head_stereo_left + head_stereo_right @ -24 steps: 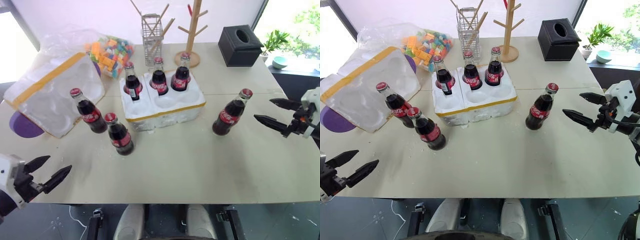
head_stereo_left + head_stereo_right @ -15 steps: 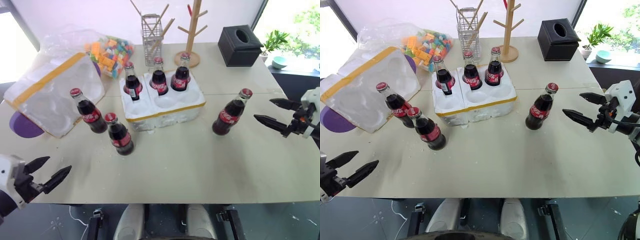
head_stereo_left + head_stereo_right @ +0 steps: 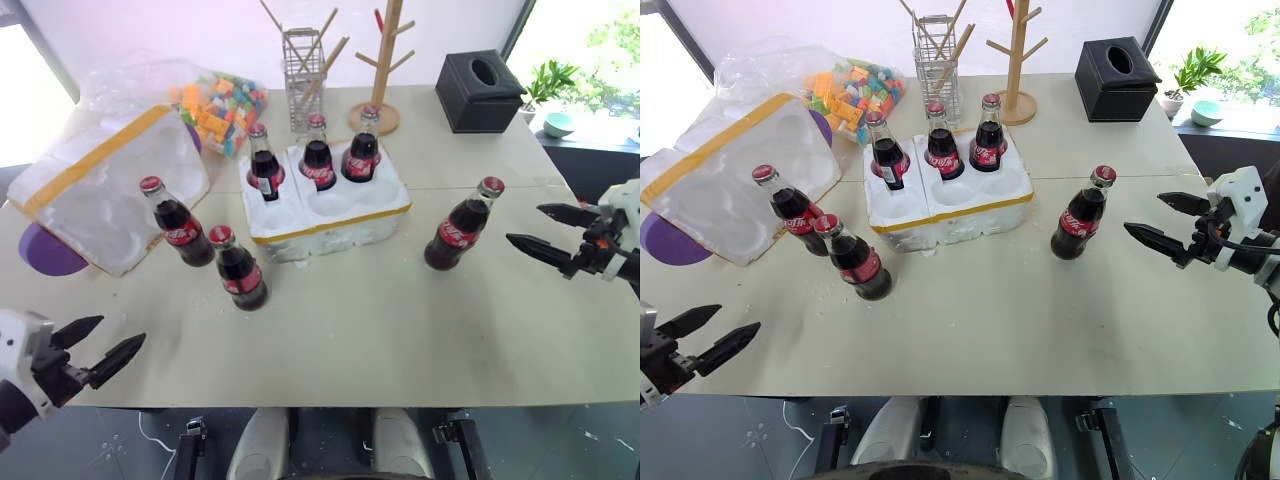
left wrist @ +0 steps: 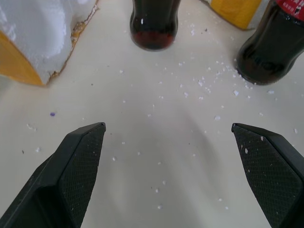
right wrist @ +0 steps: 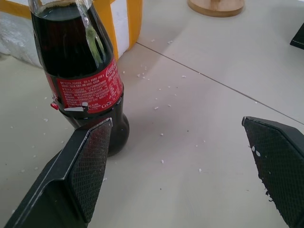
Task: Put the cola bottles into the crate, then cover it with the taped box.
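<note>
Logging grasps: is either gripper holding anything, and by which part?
Nothing is held. The left gripper and right gripper are both open and empty; the nearest bottle stands free.

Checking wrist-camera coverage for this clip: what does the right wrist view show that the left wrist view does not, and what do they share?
Right wrist view alone: one cola bottle with its red label readable, the crate corner behind it, the wooden stand's base, and the open right pincer.

Left wrist view alone: the bases of two cola bottles, a taped box edge, and the open left pincer.

Both: the beige table flecked with white crumbs.
</note>
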Motion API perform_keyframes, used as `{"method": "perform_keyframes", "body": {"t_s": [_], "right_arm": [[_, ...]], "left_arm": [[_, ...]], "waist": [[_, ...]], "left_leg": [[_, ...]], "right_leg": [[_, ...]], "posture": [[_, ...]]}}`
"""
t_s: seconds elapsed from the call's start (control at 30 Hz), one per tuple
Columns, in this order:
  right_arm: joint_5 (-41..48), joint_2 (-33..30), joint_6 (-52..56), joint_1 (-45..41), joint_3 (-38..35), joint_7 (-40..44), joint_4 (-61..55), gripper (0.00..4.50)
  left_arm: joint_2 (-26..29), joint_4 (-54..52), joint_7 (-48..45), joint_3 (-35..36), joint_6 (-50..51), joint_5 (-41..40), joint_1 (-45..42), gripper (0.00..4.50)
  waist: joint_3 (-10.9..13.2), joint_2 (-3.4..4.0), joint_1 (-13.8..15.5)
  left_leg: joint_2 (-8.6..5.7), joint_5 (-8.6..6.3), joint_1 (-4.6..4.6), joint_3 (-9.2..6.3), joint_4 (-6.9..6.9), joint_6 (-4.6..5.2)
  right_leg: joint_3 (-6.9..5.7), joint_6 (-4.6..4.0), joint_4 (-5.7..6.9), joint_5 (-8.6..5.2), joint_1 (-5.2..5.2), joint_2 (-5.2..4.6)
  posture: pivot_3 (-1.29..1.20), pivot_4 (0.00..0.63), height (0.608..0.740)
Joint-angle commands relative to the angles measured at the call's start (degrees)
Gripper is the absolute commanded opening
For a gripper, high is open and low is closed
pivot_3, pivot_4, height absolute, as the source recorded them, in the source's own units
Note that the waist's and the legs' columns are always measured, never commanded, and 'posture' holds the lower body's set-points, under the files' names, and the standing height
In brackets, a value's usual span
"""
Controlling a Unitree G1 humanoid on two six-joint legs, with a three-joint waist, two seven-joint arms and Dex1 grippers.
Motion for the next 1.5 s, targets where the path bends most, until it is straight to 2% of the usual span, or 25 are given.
{"method": "perform_keyframes", "body": {"t_s": [0.03,0.23,0.43,0.57,0.77,0.97,1.07,1.13,1.37,1.5], "right_arm": [[0.85,-3.35,1.16,0.85,-2.54,2.23,-3.02,4.50],[8.84,-10.43,13.43,7.37,-11.39,8.55,-16.10,4.50],[28.81,-13.81,35.57,12.08,-24.92,11.99,-35.40,4.50],[44.56,-15.17,45.16,9.79,-30.19,7.47,-42.05,4.50],[59.11,-14.71,45.00,5.80,-28.68,-5.24,-45.48,4.50],[59.27,-14.48,42.64,4.96,-25.67,-7.95,-46.59,4.50],[59.21,-14.34,41.70,4.64,-24.82,-8.49,-46.32,4.50],[58.56,-13.97,41.02,4.73,-24.07,-8.67,-46.44,4.50],[56.20,-13.04,38.89,4.87,-21.85,-8.65,-46.52,4.50],[55.08,-12.26,37.83,5.12,-21.09,-8.67,-46.75,4.50]], "left_arm": [[0.95,0.46,0.99,-0.17,-0.99,-1.19,-4.45,4.45],[5.01,6.19,-0.61,-3.77,-0.15,-0.36,-14.13,4.45],[10.00,18.51,-3.50,-12.63,-2.83,3.33,-30.17,4.45],[10.32,27.10,-5.99,-19.17,-6.63,7.38,-39.85,4.45],[8.40,35.70,-6.93,-24.50,-11.52,11.44,-48.41,4.45],[5.85,41.19,-8.18,-27.91,-15.52,14.30,-52.68,4.45],[6.13,40.46,-9.51,-27.35,-15.43,13.52,-51.71,3.60],[6.60,39.91,-9.80,-26.78,-15.34,13.28,-50.99,2.71],[11.52,33.70,-14.72,-24.18,-5.97,6.20,-51.48,2.73],[15.78,34.20,-20.64,-26.11,0.52,2.64,-60.65,2.73]], "waist": [[0.00,0.02,0.17],[0.04,0.09,0.30],[0.08,0.01,0.11],[0.11,-0.06,0.07],[0.26,-0.34,0.14],[0.29,-0.39,0.19],[0.29,-0.40,0.06],[0.29,-0.40,0.00],[0.36,-0.50,0.06],[0.54,-0.77,0.65]], "left_leg": [[0.00,0.00,0.00,0.00,0.00,0.00],[0.04,0.01,0.00,0.01,0.01,0.01],[0.27,0.00,0.04,0.00,0.04,0.01],[0.39,0.00,0.11,0.04,0.05,0.00],[0.49,0.00,0.06,0.09,0.04,0.00],[0.46,0.00,0.03,0.14,0.06,0.00],[0.46,0.00,0.03,0.15,0.08,0.00],[0.48,0.00,0.03,0.15,0.07,0.00],[0.65,0.00,0.01,0.22,0.05,0.00],[0.75,0.00,-0.09,0.17,0.09,-0.01]], "right_leg": [[0.00,0.00,0.00,0.00,0.00,0.01],[0.00,0.01,0.03,0.04,0.00,0.07],[0.00,0.05,0.02,0.02,0.02,0.39],[0.01,-0.10,-0.01,0.12,0.04,0.59],[0.04,-0.22,-0.03,0.37,-0.02,0.63],[0.09,-0.07,-0.08,0.46,-0.02,0.62],[0.10,-0.07,-0.09,0.46,-0.03,0.62],[0.11,-0.07,-0.08,0.47,-0.04,0.62],[0.15,-0.06,-0.09,0.47,-0.10,0.66],[0.13,-0.12,-0.09,0.49,-0.18,0.77]], "posture": [[0.00,0.150,0.740],[0.00,0.150,0.740],[0.00,0.150,0.740],[0.00,0.150,0.740],[0.00,0.150,0.740],[0.00,0.150,0.740],[0.00,0.150,0.740],[0.00,0.150,0.740],[0.00,0.150,0.740],[0.00,0.150,0.740]]}}
